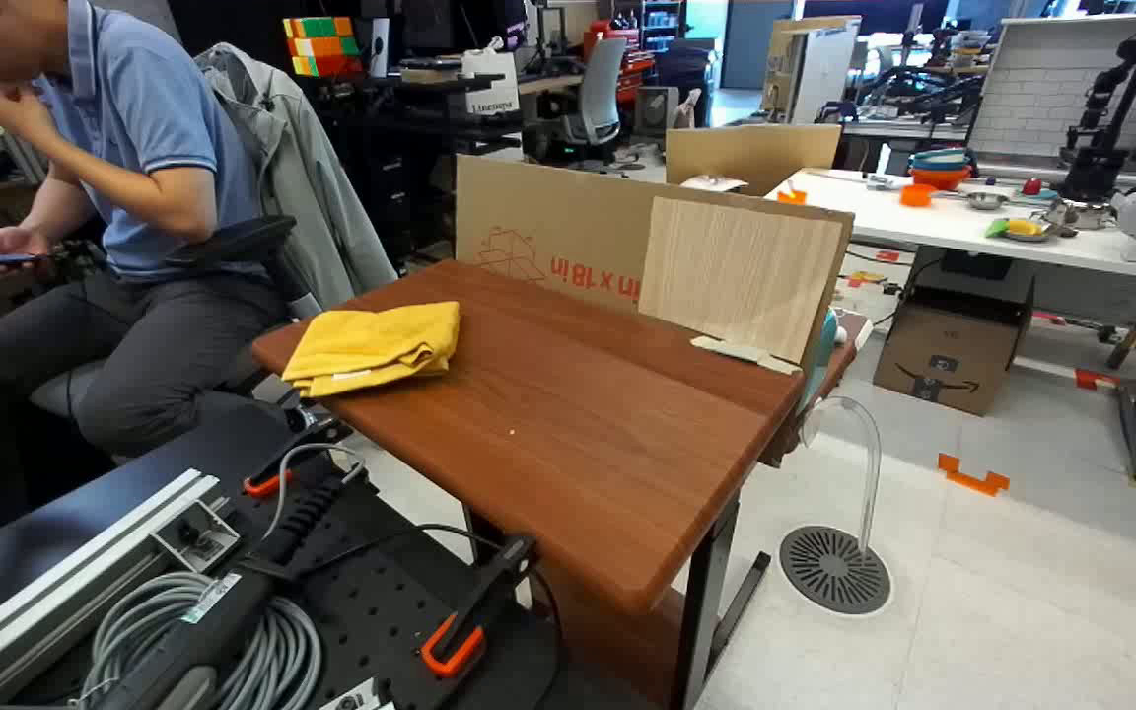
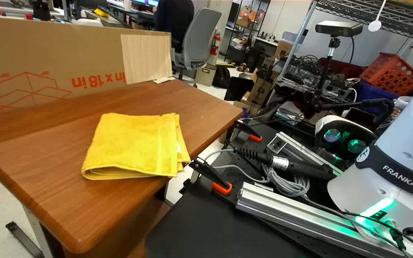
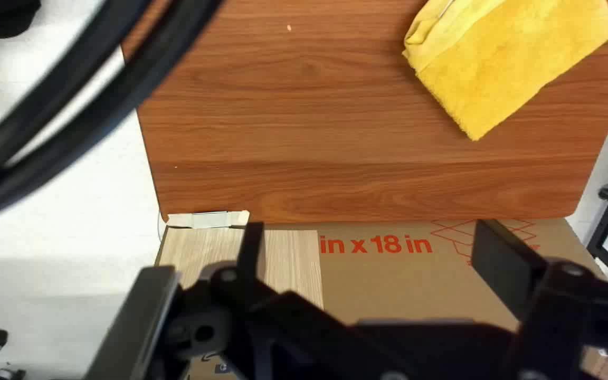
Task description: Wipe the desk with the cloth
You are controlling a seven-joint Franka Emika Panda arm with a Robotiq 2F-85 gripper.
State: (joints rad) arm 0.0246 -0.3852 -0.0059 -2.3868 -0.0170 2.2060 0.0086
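Observation:
A folded yellow cloth lies on the brown wooden desk in all views. In an exterior view the cloth (image 1: 376, 345) is at the desk's (image 1: 568, 434) left end, by the edge. In an exterior view the cloth (image 2: 134, 147) lies near the front edge of the desk (image 2: 45, 172). In the wrist view the cloth (image 3: 510, 58) is at the upper right on the desk (image 3: 293, 116), partly cut off by the frame. My gripper (image 3: 370, 237) is open and empty, raised above the scene and apart from the cloth. It is out of view in both exterior views.
A cardboard sheet (image 1: 558, 212) with a light wood panel (image 1: 736, 276) stands along the desk's far edge. Orange-tipped clamps (image 2: 222, 188), cables and an aluminium bar (image 2: 292, 215) lie on the black robot table beside the desk. A person (image 1: 134, 148) sits beyond the desk's left end.

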